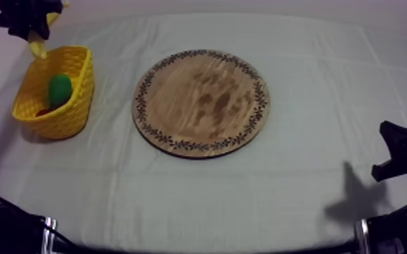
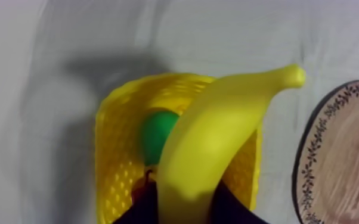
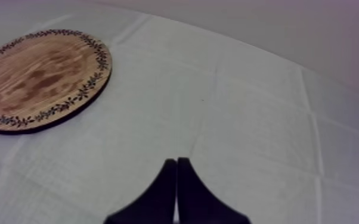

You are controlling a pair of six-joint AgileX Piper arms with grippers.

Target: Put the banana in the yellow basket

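**Banana over basket, drop not yet made**

Left end effector [image 1: 33, 32] is closed round the banana [image 2: 217, 137], gripping it near one end, and hangs above the yellow basket [image 1: 83, 81] at the left side of the desk [image 1: 301, 196]. The banana's free tip points past the basket rim toward the wooden board [image 1: 201, 103], which lies bare. Inside the basket sit a green pear [image 1: 59, 89] and a small red fruit [image 1: 42, 111]. Right end effector [image 3: 176, 173] rests low at its own side, fingers pressed together on nothing. By my reading the pick is done. What is left is lowering the banana into the basket, opening the fingers and pulling clear.
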